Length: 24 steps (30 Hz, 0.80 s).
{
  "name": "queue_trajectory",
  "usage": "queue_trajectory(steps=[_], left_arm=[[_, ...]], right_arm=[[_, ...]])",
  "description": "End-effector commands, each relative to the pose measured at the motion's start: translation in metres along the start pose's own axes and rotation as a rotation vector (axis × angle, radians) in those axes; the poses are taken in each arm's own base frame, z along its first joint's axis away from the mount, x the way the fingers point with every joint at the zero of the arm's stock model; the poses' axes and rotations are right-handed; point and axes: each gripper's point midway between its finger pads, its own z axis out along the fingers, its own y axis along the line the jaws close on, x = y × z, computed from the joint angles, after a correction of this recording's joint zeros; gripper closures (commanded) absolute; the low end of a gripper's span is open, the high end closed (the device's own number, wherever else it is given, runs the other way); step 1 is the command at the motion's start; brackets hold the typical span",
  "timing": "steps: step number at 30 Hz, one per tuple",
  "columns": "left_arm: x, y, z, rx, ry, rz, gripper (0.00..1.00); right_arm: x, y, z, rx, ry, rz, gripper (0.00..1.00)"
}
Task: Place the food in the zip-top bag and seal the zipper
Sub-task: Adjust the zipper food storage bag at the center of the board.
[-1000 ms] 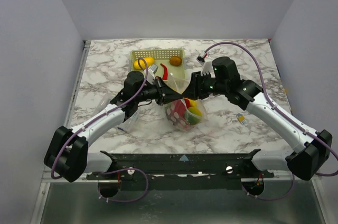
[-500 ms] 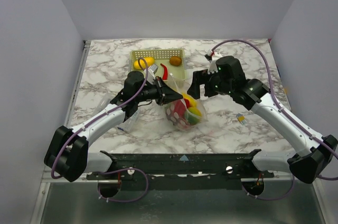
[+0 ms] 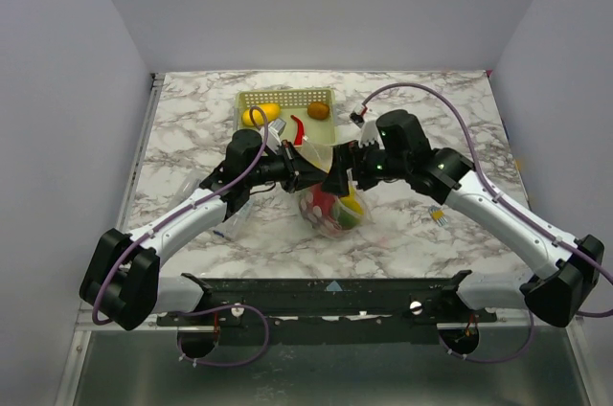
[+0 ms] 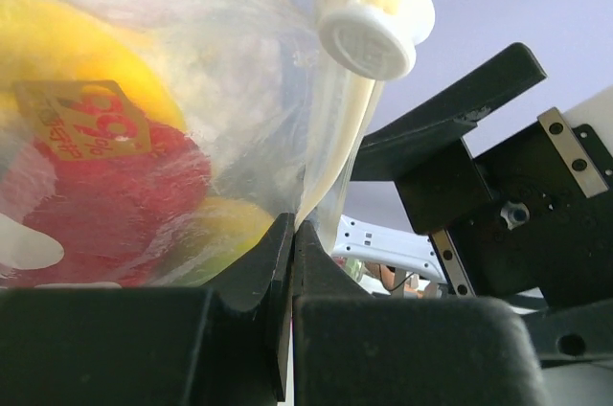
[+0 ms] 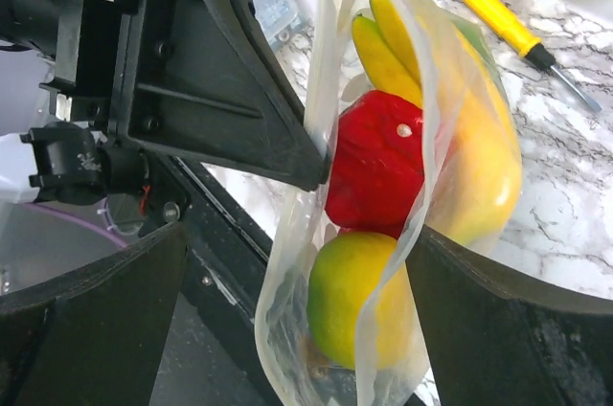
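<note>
The clear zip-top bag [image 3: 333, 212] hangs near the table's middle, holding food: a red piece [image 5: 378, 171], a green-yellow lemon [image 5: 350, 296], a banana [image 5: 383, 33] and a large yellow piece [image 5: 488, 167]. My left gripper [image 4: 294, 224] is shut on the bag's upper edge [image 4: 316, 167], holding it up. My right gripper [image 5: 297, 234] is open wide, with one finger on each side of the hanging bag [image 5: 287, 349], not pressing it. From above, both grippers meet at the bag's top [image 3: 330, 181]. I cannot make out the zipper as a separate strip.
A yellow-green mesh basket [image 3: 287, 98] at the back holds a yellow fruit [image 3: 261, 115], an orange-brown round one [image 3: 318, 110] and a red strip [image 3: 300, 130]. A yellow-and-black stick [image 5: 512, 28] lies beside the bag. A small yellow item [image 3: 437, 215] lies to the right.
My right gripper opened wide, drew back to the right, then came back and now straddles the bag. The left gripper kept its hold on the bag's edge.
</note>
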Motion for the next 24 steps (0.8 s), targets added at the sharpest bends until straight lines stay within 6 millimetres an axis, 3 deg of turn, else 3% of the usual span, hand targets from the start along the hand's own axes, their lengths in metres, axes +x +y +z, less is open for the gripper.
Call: queue_trajectory(steps=[1,4,8,11,13,17,19,20,24], left_arm=[[-0.007,-0.019,-0.003,0.028,-0.035,0.028,1.00],[-0.006,-0.022,-0.004,0.045,-0.033,0.025,1.00],[-0.005,-0.023,-0.004,0.057,-0.029,0.028,1.00],[-0.004,-0.025,-0.005,0.073,-0.028,0.039,1.00],[-0.003,-0.026,-0.007,0.093,-0.027,0.053,1.00],[-0.004,-0.028,-0.014,0.127,-0.049,0.089,0.85],[-0.005,-0.028,-0.020,0.133,-0.062,0.126,0.79],[-0.005,-0.026,-0.026,0.139,-0.076,0.156,0.74],[-0.011,-0.024,-0.054,0.114,-0.169,0.402,0.50]], right_arm=[[0.001,0.002,0.012,0.070,0.010,-0.051,0.04],[0.010,-0.004,0.021,0.172,0.012,-0.117,0.07],[0.009,-0.027,0.025,0.344,-0.049,-0.233,0.13],[-0.003,-0.044,0.020,0.456,-0.134,-0.281,0.23],[-0.009,-0.045,0.018,0.468,-0.158,-0.283,0.30],[-0.001,-0.030,0.032,0.359,-0.108,-0.329,0.70],[-0.007,-0.033,0.031,0.369,-0.157,-0.355,0.93],[-0.010,-0.033,0.029,0.375,-0.167,-0.368,1.00],[-0.017,-0.031,0.025,0.359,-0.165,-0.436,1.00]])
